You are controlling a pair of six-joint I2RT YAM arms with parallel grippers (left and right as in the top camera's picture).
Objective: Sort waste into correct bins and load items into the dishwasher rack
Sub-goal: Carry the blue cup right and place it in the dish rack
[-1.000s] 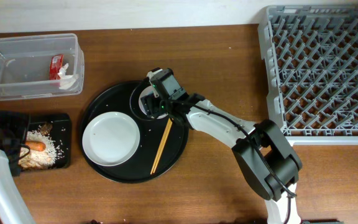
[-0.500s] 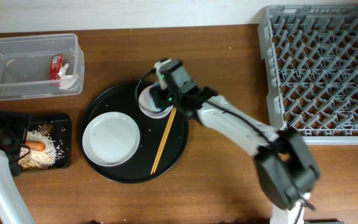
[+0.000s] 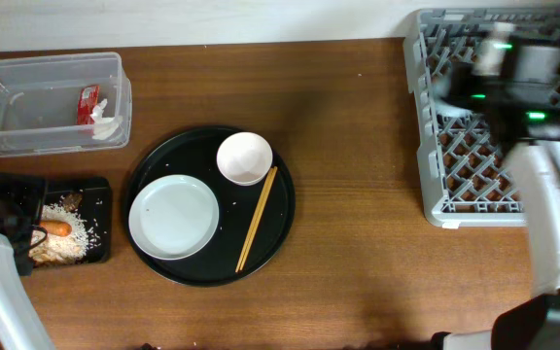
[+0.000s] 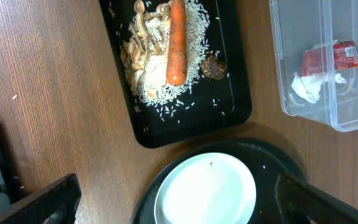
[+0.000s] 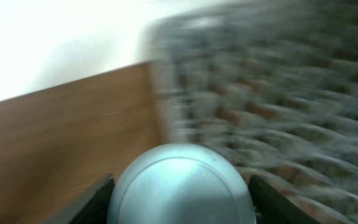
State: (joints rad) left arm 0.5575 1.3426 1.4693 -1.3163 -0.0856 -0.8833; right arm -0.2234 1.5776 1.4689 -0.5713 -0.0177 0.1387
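My right gripper (image 5: 182, 202) is shut on the small pale-blue cup (image 5: 182, 183), bottom toward the camera, a finger on each side. It hangs blurred over the left part of the grey dishwasher rack (image 3: 426, 165), where the cup (image 3: 452, 92) shows only as a smear. The white plate (image 3: 174, 216) and the small white dish (image 3: 244, 157) sit on the round black tray (image 3: 275, 243). My left gripper (image 4: 185, 208) is open above the shallow black tray. The carrot (image 4: 176, 40), rice and brown lump (image 4: 214, 67) lie in the shallow black tray (image 4: 241, 109).
The clear tub (image 3: 27, 102) at the back left holds the red sachet (image 3: 88, 100) and white tissue (image 3: 105, 124). A pair of wooden chopsticks (image 3: 256, 219) lies on the round tray beside the plate. The right arm (image 3: 552, 224) runs down the right edge.
My right arm has swung from the round black tray across to the rack, carrying the cup with it. The white dish is now uncovered. The left arm has stayed put.
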